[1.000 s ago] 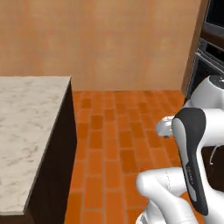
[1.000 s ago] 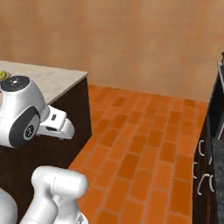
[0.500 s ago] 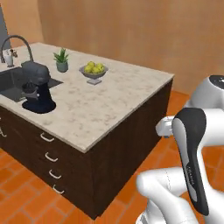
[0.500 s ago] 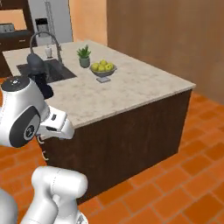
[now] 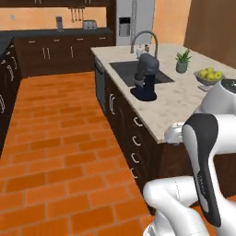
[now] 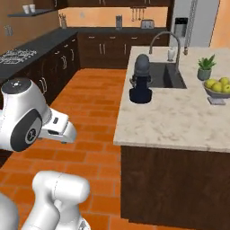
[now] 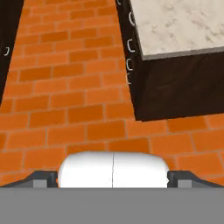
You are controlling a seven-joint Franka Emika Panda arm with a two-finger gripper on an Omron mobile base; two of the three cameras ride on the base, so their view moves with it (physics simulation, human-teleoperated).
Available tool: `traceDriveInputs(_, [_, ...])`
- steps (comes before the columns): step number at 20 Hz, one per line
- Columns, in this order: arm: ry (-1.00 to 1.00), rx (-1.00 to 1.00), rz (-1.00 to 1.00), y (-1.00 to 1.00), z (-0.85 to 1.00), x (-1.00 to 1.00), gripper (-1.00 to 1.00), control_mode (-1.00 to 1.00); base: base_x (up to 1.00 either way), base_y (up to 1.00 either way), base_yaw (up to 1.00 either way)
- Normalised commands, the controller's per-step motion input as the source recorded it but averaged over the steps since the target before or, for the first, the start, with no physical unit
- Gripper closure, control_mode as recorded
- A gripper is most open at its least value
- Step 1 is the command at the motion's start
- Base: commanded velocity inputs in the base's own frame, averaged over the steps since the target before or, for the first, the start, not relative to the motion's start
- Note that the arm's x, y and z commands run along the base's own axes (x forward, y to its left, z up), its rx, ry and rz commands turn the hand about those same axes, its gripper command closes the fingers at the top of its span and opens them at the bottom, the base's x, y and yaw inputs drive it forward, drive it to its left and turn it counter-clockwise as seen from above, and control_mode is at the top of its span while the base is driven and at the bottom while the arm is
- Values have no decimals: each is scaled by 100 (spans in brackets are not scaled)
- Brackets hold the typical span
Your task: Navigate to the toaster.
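The toaster (image 5: 89, 24) is a small silver-grey box on the dark back counter, far across the kitchen; the right base view shows the toaster (image 6: 147, 24) next to hanging utensils. A long stretch of orange brick floor (image 5: 55, 138) lies between me and it. My gripper (image 7: 113, 178) points down at the floor beside the island's corner, and its fingertips (image 7: 41, 177) stand wide apart and hold nothing.
A marble-topped island (image 6: 179, 117) with a sink, faucet (image 6: 164, 38), dark appliance (image 6: 141, 85), plant and fruit bowl (image 6: 218, 86) stands on the right. Dark cabinets with a stovetop (image 6: 18, 56) run along the left. A steel fridge (image 6: 188, 20) stands at the back.
The whole picture has swung: the base has turned, from a bare wall, past the island, to the aisle and the back counter. The arm keeps its pose.
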Motion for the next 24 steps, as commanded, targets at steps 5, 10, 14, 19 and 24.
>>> traceDriveInputs(5, [0, 0, 0, 0, 0, 0, -100, 100, -5, 36, 85])
traceDriveInputs(10, [0, 0, 0, 0, 0, 0, -100, 100, 0, 17, 59])
traceDriveInputs(14, [0, 0, 0, 0, 0, 0, -100, 100, 4, 18, 31])
traceDriveInputs(19, [0, 0, 0, 0, 0, 0, -100, 100, 48, 34, 3])
traceDriveInputs(24, [0, 0, 0, 0, 0, 0, -100, 100, 100, 62, -15])
